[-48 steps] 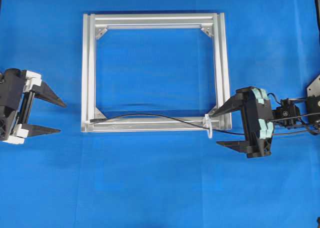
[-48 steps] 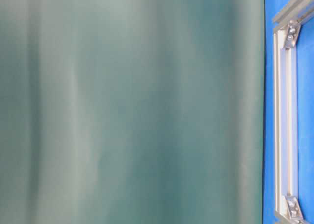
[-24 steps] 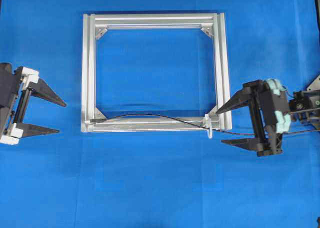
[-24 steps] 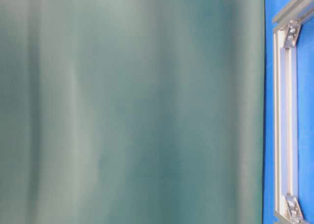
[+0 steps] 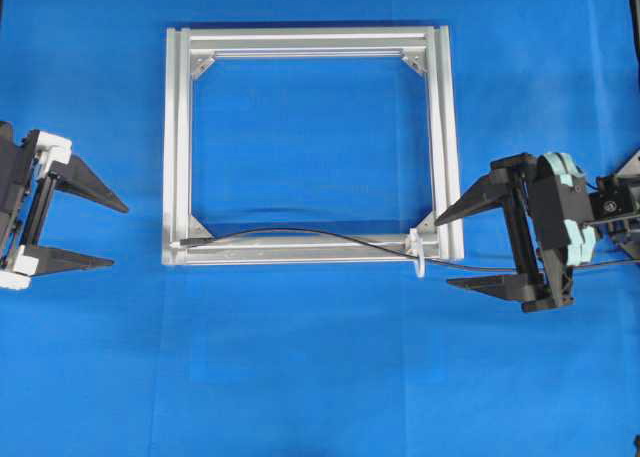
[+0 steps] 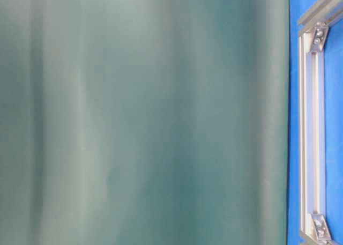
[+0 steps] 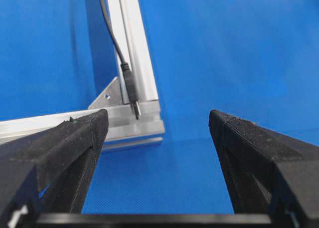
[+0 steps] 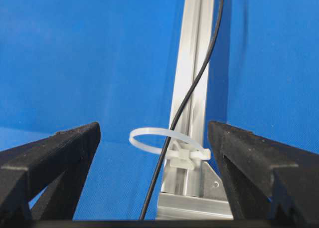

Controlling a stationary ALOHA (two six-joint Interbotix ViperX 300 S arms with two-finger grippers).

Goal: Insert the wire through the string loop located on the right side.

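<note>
Left gripper (image 5: 108, 233) at the left edge of the overhead view: jaws spread wide, nothing between them, touching nothing. It sits well apart from the aluminium frame (image 5: 176, 147), fingertips pointing toward the frame's left side. In the left wrist view both black fingers (image 7: 75, 138) flank bare blue cloth (image 5: 320, 377), with the frame's corner lying beyond them.

Right gripper (image 5: 445, 249) at the right side of the overhead view: jaws likewise spread wide and empty. Its upper fingertip lies near the frame's lower right corner; whether it touches the bar cannot be told from above. Lower fingertip hangs over the cloth, just beside the wire (image 5: 300, 232) trailing out to the right.

Wire runs along the frame's bottom bar. Its metal plug tip (image 7: 135, 106) rests at the lower left corner, beside the triangular corner bracket (image 7: 107, 94). From there the cable arcs rightward, passes through the string loop (image 5: 418, 257) at the lower right corner, and continues off toward the right arm. Right wrist view confirms this: the whitish loop (image 8: 164, 140) encircles the black cable, fastened to the bar.

Table-level view is mostly filled by a blurred grey-green surface; only a strip of frame shows at its right.
</note>
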